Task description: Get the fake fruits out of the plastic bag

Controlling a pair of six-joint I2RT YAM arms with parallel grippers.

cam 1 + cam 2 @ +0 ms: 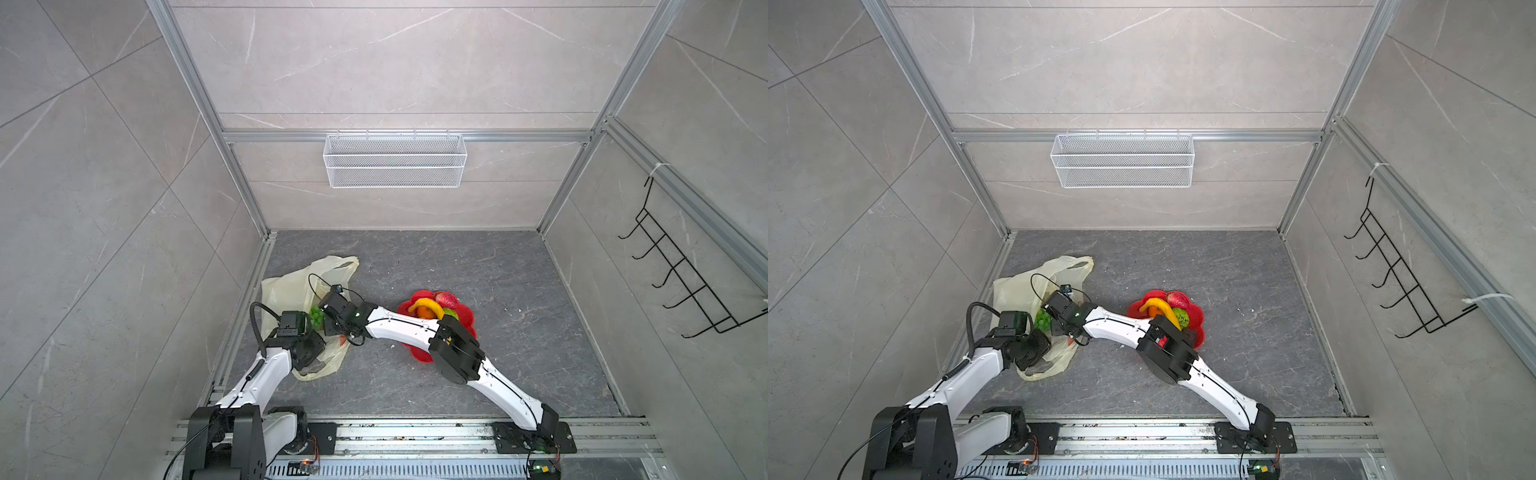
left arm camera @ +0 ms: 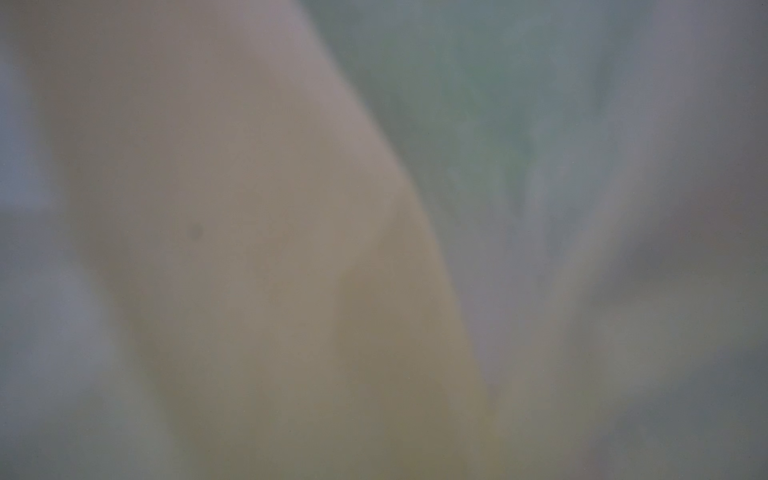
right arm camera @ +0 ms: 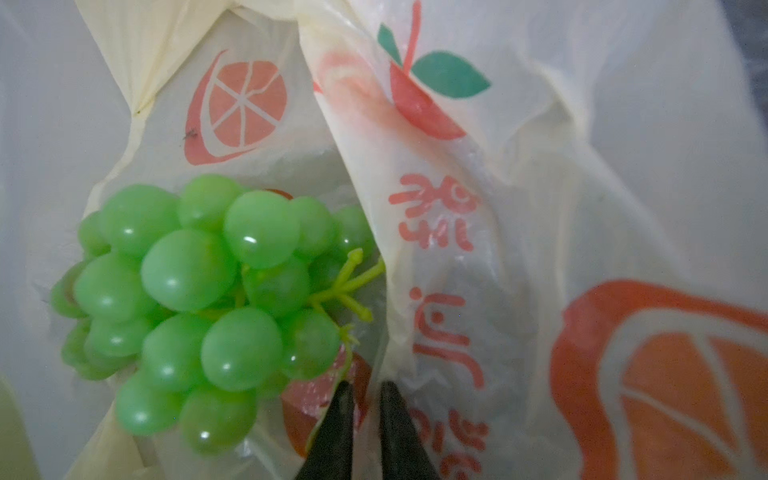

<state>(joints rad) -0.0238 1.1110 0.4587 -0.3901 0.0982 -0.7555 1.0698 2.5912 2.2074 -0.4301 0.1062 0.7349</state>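
You're on the grapes [image 3: 187, 299] in the bag [image 1: 286, 286], lower left. Right gripper [image 3: 366, 392] narrow, seemingly empty beside them; left gripper [image 1: 311, 356]: can't tell. Next, straddle the stem [image 3: 345, 286].

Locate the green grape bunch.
In both top views the green grape bunch lies inside the plastic bag at left, between the two arms' wrists; the right gripper sits beside its stem.

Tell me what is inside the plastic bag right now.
A green grape bunch lies inside the plastic bag, plainly visible. Something red shows beneath it, mostly covered by grapes and film; fruit or print, I cannot tell. Anything deeper is hidden by folds.
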